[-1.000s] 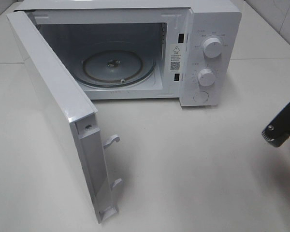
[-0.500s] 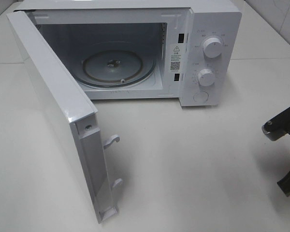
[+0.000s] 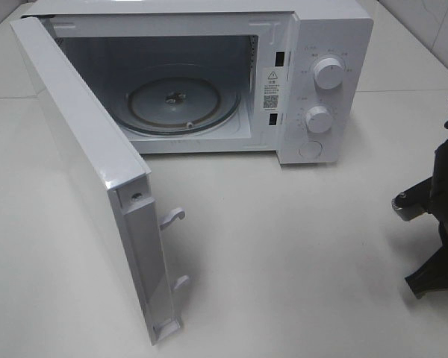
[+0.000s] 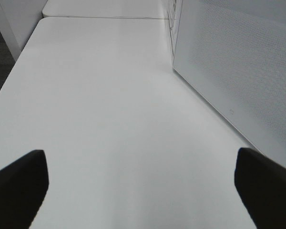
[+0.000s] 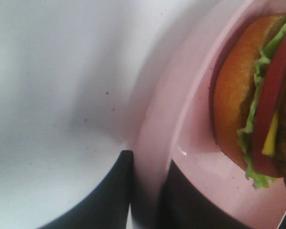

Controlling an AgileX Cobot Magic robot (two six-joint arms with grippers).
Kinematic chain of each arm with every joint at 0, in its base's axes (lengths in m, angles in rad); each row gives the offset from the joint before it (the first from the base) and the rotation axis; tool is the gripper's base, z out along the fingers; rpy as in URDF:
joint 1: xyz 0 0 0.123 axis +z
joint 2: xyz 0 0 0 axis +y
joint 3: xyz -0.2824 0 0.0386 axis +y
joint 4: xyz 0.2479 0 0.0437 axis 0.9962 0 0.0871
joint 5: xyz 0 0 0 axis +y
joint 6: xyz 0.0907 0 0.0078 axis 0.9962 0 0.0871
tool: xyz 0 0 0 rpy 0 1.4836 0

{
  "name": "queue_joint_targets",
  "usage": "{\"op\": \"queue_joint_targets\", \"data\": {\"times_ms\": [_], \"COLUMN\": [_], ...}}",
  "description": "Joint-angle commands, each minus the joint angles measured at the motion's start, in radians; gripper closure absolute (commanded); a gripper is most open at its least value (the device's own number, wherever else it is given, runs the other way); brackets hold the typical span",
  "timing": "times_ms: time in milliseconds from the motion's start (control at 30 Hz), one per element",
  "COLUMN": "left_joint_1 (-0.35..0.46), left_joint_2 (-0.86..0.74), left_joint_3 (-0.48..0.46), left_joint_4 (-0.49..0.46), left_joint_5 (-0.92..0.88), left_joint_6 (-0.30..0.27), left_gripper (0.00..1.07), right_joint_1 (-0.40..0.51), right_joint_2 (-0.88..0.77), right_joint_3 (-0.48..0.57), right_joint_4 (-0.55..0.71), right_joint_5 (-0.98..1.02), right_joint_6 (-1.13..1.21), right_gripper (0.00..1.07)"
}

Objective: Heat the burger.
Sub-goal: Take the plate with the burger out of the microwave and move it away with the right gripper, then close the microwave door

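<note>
The burger (image 5: pixel 257 95), with a golden bun, lettuce, tomato and cheese, sits on a pink plate (image 5: pixel 190 119) in the right wrist view. My right gripper (image 5: pixel 148 195) is shut on the plate's rim, one dark finger on each side of it. In the high view only part of the right arm (image 3: pixel 437 224) shows at the right edge; the burger and plate are out of that frame. The white microwave (image 3: pixel 328 37) stands at the back with its door (image 3: pixel 82 149) swung wide open and its glass turntable (image 3: pixel 183 104) bare. My left gripper (image 4: pixel 140 191) is open over bare table beside the door.
The open door reaches far out over the table toward the front left, with its latch hooks (image 3: pixel 173 218) sticking out. Two knobs (image 3: pixel 328 73) sit on the microwave's right panel. White table (image 3: pixel 299 246) lies between the right arm and the oven.
The right arm has come further into the high view from the right edge, moving left. The microwave and the left gripper have not moved.
</note>
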Motion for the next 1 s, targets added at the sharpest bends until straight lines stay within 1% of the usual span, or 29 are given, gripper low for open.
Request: {"op": "queue_joint_targets", "data": {"times_ms": [33,67,100,133,167,200,233,267,333,367,400,533,600,633,667,700,767,800,867,900,933,967,1000], "left_joint_1": [0.003,0.003,0.003,0.003,0.003,0.003,0.003,0.003,0.003,0.003,0.003,0.003,0.003,0.003,0.003,0.003,0.003,0.003,0.003,0.003,0.003,0.003,0.003], "left_joint_2": [-0.001,-0.001,-0.001,-0.001,-0.001,-0.001,-0.001,-0.001,-0.001,-0.001,-0.001,-0.001,-0.001,-0.001,-0.001,-0.001,-0.001,-0.001,-0.001,-0.001,-0.001,-0.001,-0.001], "left_joint_3": [0.001,0.001,0.001,0.001,0.001,0.001,0.001,0.001,0.001,0.001,0.001,0.001,0.001,0.001,0.001,0.001,0.001,0.001,0.001,0.001,0.001,0.001,0.001], "left_joint_4": [-0.002,-0.002,-0.002,-0.002,-0.002,-0.002,-0.002,-0.002,-0.002,-0.002,-0.002,-0.002,-0.002,-0.002,-0.002,-0.002,-0.002,-0.002,-0.002,-0.002,-0.002,-0.002,-0.002], "left_joint_5": [-0.014,-0.014,-0.014,-0.014,-0.014,-0.014,-0.014,-0.014,-0.014,-0.014,-0.014,-0.014,-0.014,-0.014,-0.014,-0.014,-0.014,-0.014,-0.014,-0.014,-0.014,-0.014,-0.014], "left_joint_6": [-0.004,-0.004,-0.004,-0.004,-0.004,-0.004,-0.004,-0.004,-0.004,-0.004,-0.004,-0.004,-0.004,-0.004,-0.004,-0.004,-0.004,-0.004,-0.004,-0.004,-0.004,-0.004,-0.004], "left_gripper": [0.09,0.09,0.09,0.09,0.09,0.09,0.09,0.09,0.09,0.09,0.09,0.09,0.09,0.09,0.09,0.09,0.09,0.09,0.09,0.09,0.09,0.09,0.09], "right_joint_1": [-0.004,-0.004,-0.004,-0.004,-0.004,-0.004,-0.003,-0.003,-0.001,-0.001,-0.001,-0.001,-0.001,-0.001,-0.001,-0.001,-0.001,-0.001,-0.001,-0.001,-0.001,-0.001,-0.001], "right_joint_2": [0.008,0.008,0.008,0.008,0.008,0.008,0.008,0.008,0.001,0.001,-0.009,-0.045,-0.113,-0.113,-0.166,-0.166,-0.26,-0.26,-0.356,-0.356,-0.421,-0.444,-0.444], "right_joint_3": [-0.016,-0.029,-0.029,-0.034,-0.042,-0.042,-0.049,-0.049,-0.049,-0.049,-0.049,-0.049,-0.049,-0.049,-0.049,-0.049,-0.049,-0.049,-0.049,-0.049,-0.049,-0.049,-0.049], "right_joint_4": [-0.028,-0.026,-0.026,-0.025,-0.015,-0.015,0.004,0.004,0.036,0.036,0.064,0.103,0.134,0.134,0.151,0.151,0.207,0.207,0.283,0.283,0.343,0.369,0.369], "right_joint_5": [0.02,0.023,0.023,0.027,0.039,0.039,0.05,0.05,0.048,0.048,0.044,0.041,0.037,0.037,0.018,0.018,-0.016,-0.016,-0.055,-0.055,-0.067,-0.067,-0.067], "right_joint_6": [0.01,0.007,0.007,0.003,-0.004,-0.004,-0.022,-0.022,-0.059,-0.059,-0.084,-0.133,-0.18,-0.18,-0.206,-0.206,-0.293,-0.293,-0.4,-0.4,-0.477,-0.514,-0.514], "right_gripper": [0.96,0.92,0.92,0.89,0.84,0.84,0.77,0.77,0.68,0.68,0.65,0.65,0.65,0.65,0.65,0.65,0.63,0.63,0.56,0.56,0.49,0.45,0.45]}}
